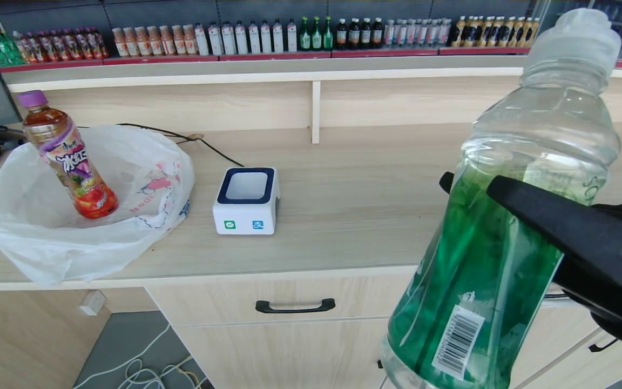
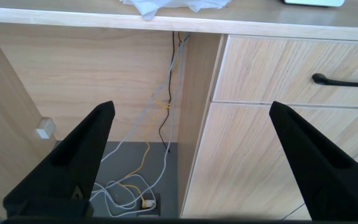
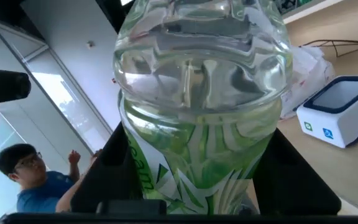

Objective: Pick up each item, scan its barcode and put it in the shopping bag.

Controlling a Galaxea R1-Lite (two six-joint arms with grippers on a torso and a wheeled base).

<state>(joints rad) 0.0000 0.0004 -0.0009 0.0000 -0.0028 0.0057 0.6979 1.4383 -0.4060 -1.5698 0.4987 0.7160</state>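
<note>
My right gripper (image 1: 511, 189) is shut on a clear bottle with a green label (image 1: 484, 259), held up close at the right, tilted, barcode near its base. The same bottle (image 3: 197, 118) looms large in the right wrist view between the black fingers (image 3: 114, 168). A white barcode scanner (image 1: 246, 200) with a dark blue rim sits mid-counter; it shows again (image 3: 340, 115) past the bottle. At the left, a white shopping bag (image 1: 30, 216) lies open with a purple-capped tea bottle (image 1: 68, 156) leaning inside. My left gripper (image 2: 188, 162) hangs open below the counter edge, in front of the cabinet.
The wooden counter (image 1: 354, 189) has a raised back ledge with a divider (image 1: 315, 111). A black cable (image 1: 208, 147) runs behind the scanner. Drawers with black handles (image 1: 295, 307) sit below. Loose cables (image 2: 129, 186) lie on the floor. Shelves of bottles (image 1: 289, 35) line the back.
</note>
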